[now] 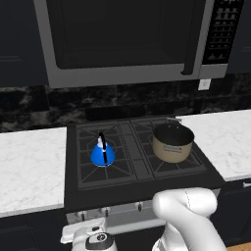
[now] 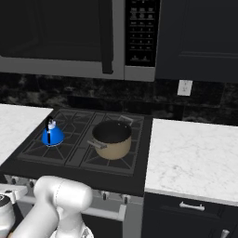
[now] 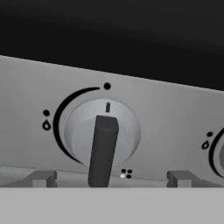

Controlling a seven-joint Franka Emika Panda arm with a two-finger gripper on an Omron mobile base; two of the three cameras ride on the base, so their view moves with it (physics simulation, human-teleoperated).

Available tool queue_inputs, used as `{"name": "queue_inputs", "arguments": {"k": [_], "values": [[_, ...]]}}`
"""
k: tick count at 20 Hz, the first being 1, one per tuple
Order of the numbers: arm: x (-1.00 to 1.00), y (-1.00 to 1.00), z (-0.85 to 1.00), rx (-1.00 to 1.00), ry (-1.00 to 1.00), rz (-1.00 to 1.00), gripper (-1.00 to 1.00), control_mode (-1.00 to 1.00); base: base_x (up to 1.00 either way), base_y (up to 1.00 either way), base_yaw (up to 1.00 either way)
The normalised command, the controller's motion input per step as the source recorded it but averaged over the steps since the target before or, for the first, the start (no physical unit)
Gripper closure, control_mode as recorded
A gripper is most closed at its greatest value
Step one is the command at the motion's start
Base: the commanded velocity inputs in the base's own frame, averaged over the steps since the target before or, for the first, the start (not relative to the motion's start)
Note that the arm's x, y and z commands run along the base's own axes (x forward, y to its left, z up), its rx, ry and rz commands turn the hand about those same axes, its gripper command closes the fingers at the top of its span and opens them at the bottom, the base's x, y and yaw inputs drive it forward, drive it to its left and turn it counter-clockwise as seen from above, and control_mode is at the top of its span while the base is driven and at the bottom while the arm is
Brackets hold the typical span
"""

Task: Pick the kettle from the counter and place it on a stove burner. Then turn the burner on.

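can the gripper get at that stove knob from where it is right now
Probably yes. The open gripper faces the knob head-on, a fingertip on each side of its dark bar, with nothing in between.

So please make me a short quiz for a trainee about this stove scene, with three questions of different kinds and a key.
1. True or false: the blue kettle stands on the white marble counter.
2. Multiple choice: what sits on the burner to the right of the kettle? A) a frying pan B) a beige pot C) a mug
3. Fill in: in the hand view, the open gripper faces a stove ____ whose dark bar stands upright.

Key
1. False: it stands on a front left stove burner.
2. B
3. knob; its mark points to the dot at the top of the arc.
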Motion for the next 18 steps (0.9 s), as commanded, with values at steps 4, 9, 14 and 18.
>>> {"name": "queue_inputs", "arguments": {"k": [4, 9, 14, 18], "values": [[0.0, 0.21, 0.0, 0.0, -0.1, 0.0, -1.0, -1.0, 0.0, 0.0, 0.0], [0.0, 0.2, 0.0, 0.0, -0.11, 0.0, -1.0, -1.0, 0.0, 0.0, 0.0], [0.0, 0.03, 0.02, 0.0, -0.06, 0.0, -1.0, -1.0, 0.0, 0.0, 0.0], [0.0, 0.04, 0.06, 0.0, -0.07, 0.0, -1.0, -1.0, 0.0, 0.0, 0.0]]}}
